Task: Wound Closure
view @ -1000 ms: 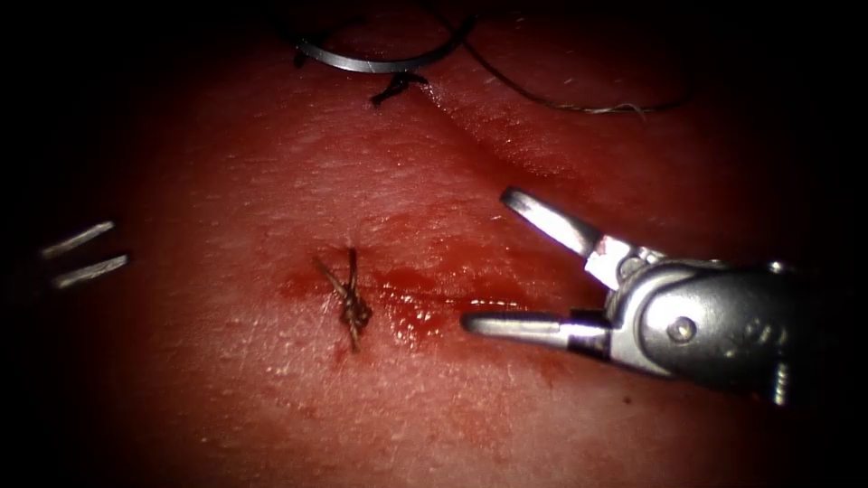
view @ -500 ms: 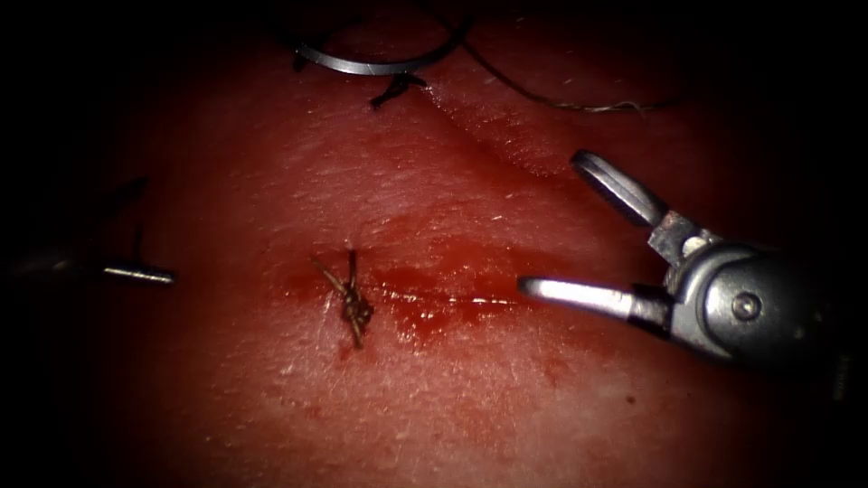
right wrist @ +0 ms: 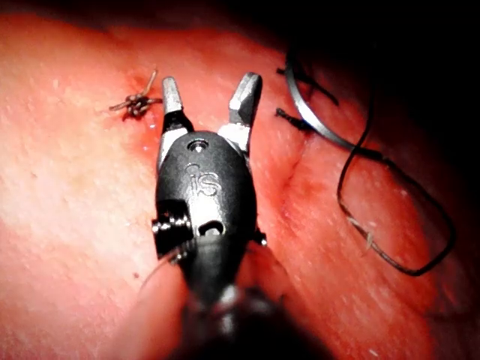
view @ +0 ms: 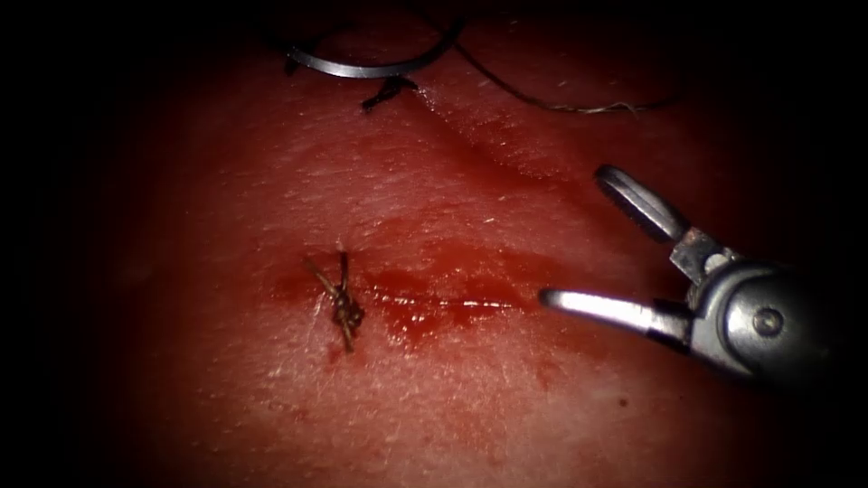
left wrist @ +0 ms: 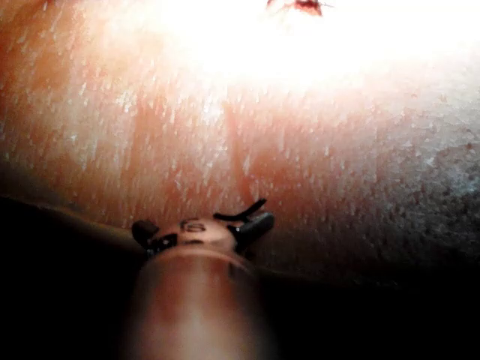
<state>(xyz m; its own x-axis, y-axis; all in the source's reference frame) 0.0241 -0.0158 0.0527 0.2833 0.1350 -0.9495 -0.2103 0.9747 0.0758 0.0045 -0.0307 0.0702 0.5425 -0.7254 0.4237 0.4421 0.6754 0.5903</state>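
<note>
The right claw (view: 579,237) hangs wide open with nothing in it, just right of the cut (view: 452,303) in the tissue (view: 226,398). The needle (view: 366,65) lies loose on the tissue well above, its thread (view: 542,104) trailing right, free of both tools. A tied knot (view: 344,305) holds the cut's left end. Whether the left claw (left wrist: 244,221) is open or closed, I cannot tell.

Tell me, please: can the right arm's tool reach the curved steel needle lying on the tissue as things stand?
Probably yes. The right arm's tool holds nothing, jaws open. The curved steel needle lies free on the red tissue, beyond the knotted brown stitch, and nothing stands between them.
</note>
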